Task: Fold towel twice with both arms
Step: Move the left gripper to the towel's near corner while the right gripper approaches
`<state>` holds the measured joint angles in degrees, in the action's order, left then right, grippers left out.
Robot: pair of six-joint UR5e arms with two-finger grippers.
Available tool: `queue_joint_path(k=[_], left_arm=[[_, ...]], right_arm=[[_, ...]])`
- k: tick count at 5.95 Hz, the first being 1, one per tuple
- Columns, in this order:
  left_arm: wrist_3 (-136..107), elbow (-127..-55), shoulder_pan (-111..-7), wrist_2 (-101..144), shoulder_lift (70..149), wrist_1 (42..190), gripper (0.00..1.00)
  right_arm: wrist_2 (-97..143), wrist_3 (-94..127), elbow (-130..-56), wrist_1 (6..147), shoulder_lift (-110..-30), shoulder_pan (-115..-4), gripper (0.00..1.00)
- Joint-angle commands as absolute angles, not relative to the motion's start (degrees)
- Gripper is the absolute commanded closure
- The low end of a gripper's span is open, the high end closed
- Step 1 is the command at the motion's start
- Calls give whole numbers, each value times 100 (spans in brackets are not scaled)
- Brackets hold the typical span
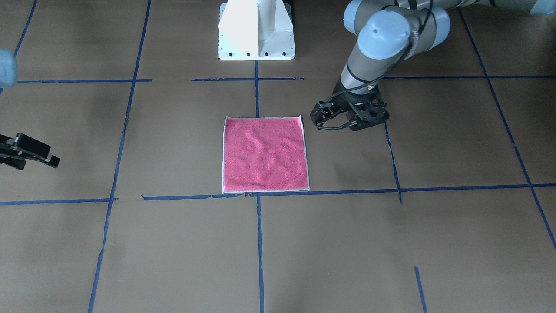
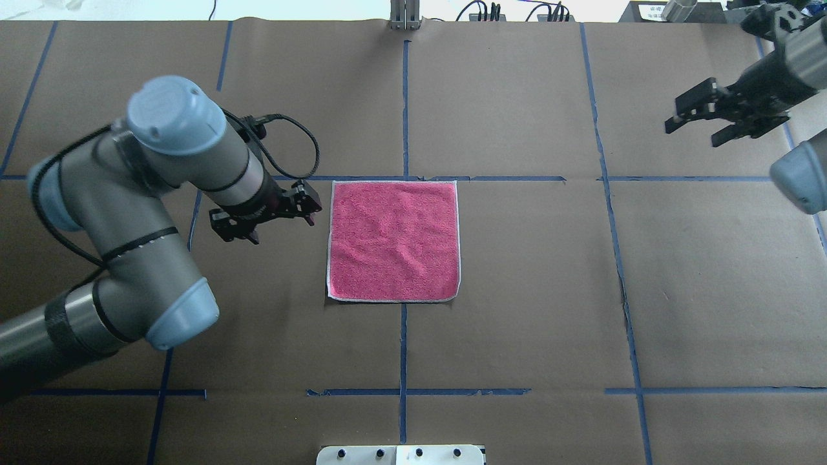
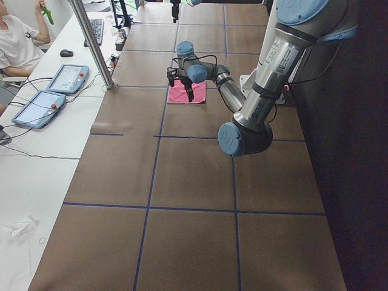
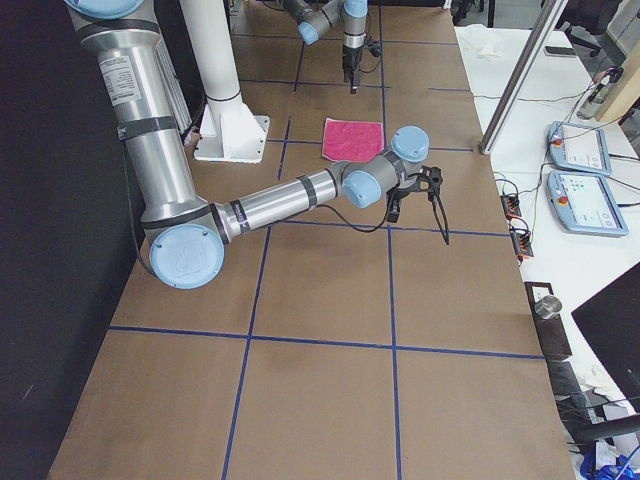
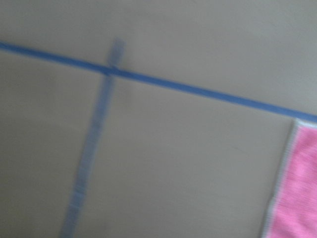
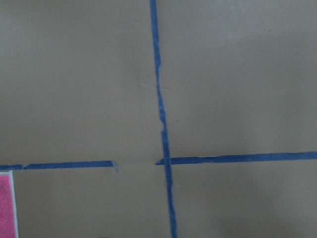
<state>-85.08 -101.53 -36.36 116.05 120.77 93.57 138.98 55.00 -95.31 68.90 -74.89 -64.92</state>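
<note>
In the middle of the tabletop (image 2: 517, 323): the towel (image 2: 394, 240), lying flat with the pink side up. The whitish border shows all round, and the far edge sits along a blue tape line (image 2: 517, 178).
Left gripper (image 2: 270, 218): just beside the towel's edge on the robot's left, not touching it. Fingers spread, nothing in them.
Right gripper (image 2: 698, 126): well apart from the towel, way off on the robot's right. Fingers spread too, empty.
Progress: basically zero, I'd say. The towel's a full open square, so both folds are left to do, and neither arm has a grip on it yet.
Writing: nothing readable tbh. There's a white sticker (image 4: 116, 75) on the right arm, but the print's too small to make out. No brand on the towel that I can see.
</note>
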Motion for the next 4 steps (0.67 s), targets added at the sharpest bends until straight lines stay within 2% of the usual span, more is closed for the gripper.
queue_joint_path(k=[1, 4], left_arm=[[-9462, -9486, -3096, 11102, 12321, 10140, 4], [-9501, -9448, -2821, 11039, 12305, 10143, 20]], right_arm=[[13195, 7420, -9545, 6065, -7192, -5576, 0], [12473, 8398, -9747, 6091, -6910, -4696, 0]])
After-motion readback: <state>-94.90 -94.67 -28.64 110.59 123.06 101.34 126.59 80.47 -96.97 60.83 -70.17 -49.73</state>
